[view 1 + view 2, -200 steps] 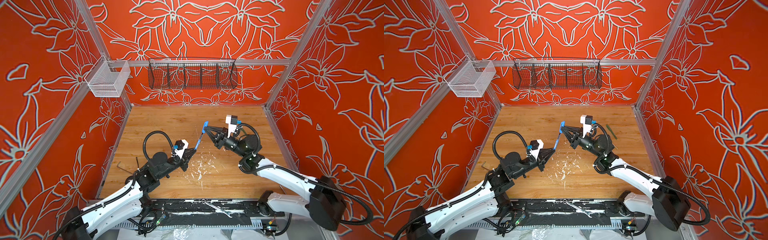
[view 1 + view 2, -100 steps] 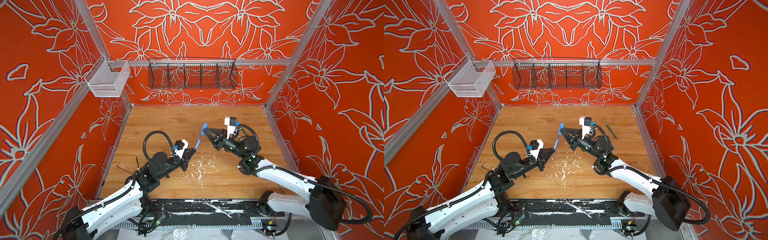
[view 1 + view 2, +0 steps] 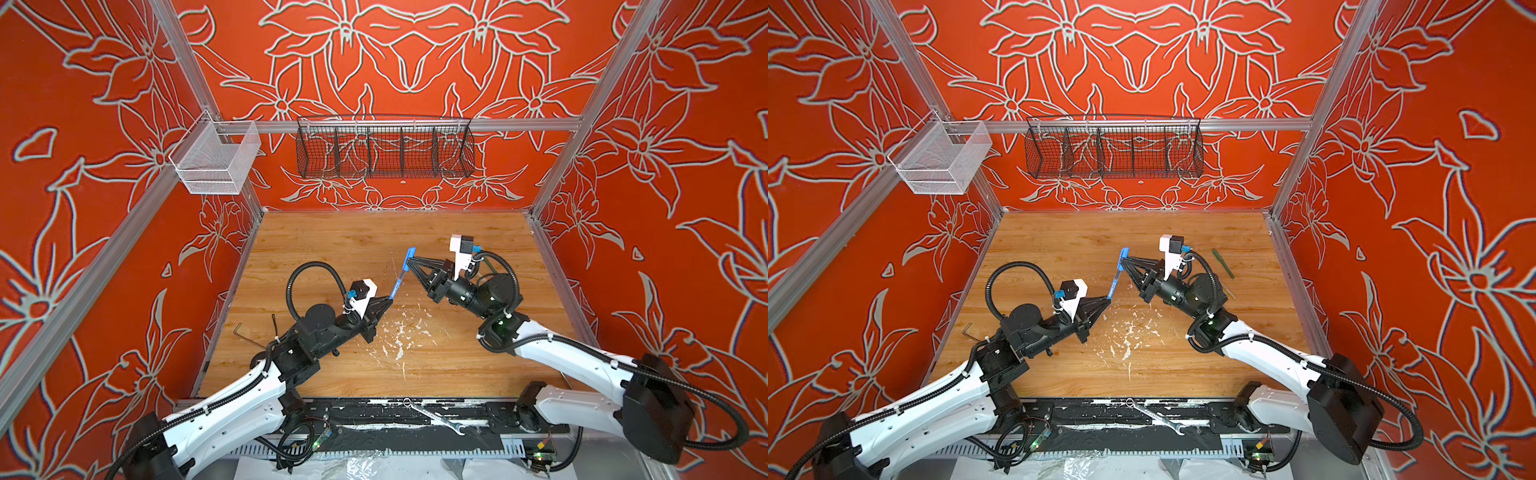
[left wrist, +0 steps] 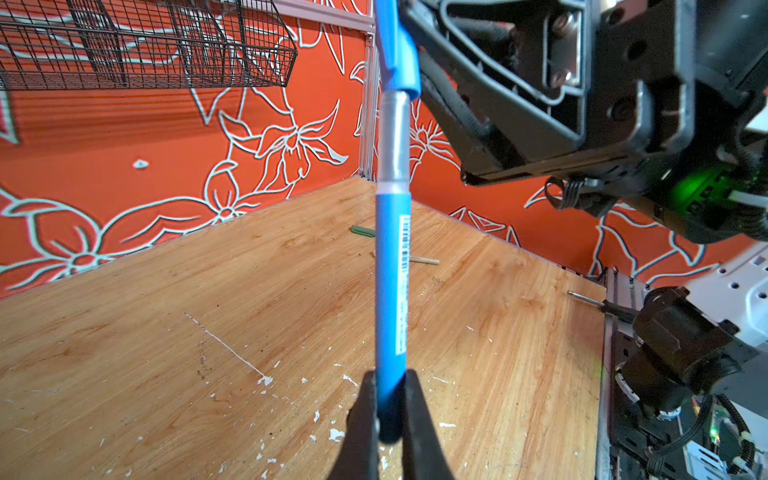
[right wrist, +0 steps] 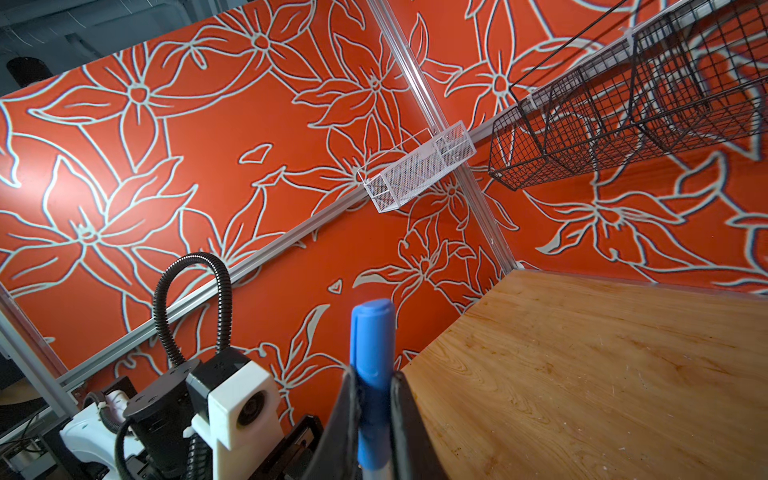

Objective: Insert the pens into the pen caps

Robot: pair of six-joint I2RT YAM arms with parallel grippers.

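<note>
A white barcode sticker (image 4: 405,245) runs along the blue pen (image 4: 388,299); its small print is too blurred to read. The left fingers (image 4: 361,415) pinch the pen's rear end, holding it above the surface (image 4: 166,332). The right fingers (image 5: 345,424) pinch the blue cap (image 5: 372,332), which sits over the pen's tip, a silver stretch of barrel bare beneath it. A green pen (image 3: 1223,264) and a beige pen (image 4: 424,260) lie on the surface near the right arm (image 3: 1266,353).

far tabletop (image 3: 332,241) open, green pen (image 3: 1223,263) at right
</note>
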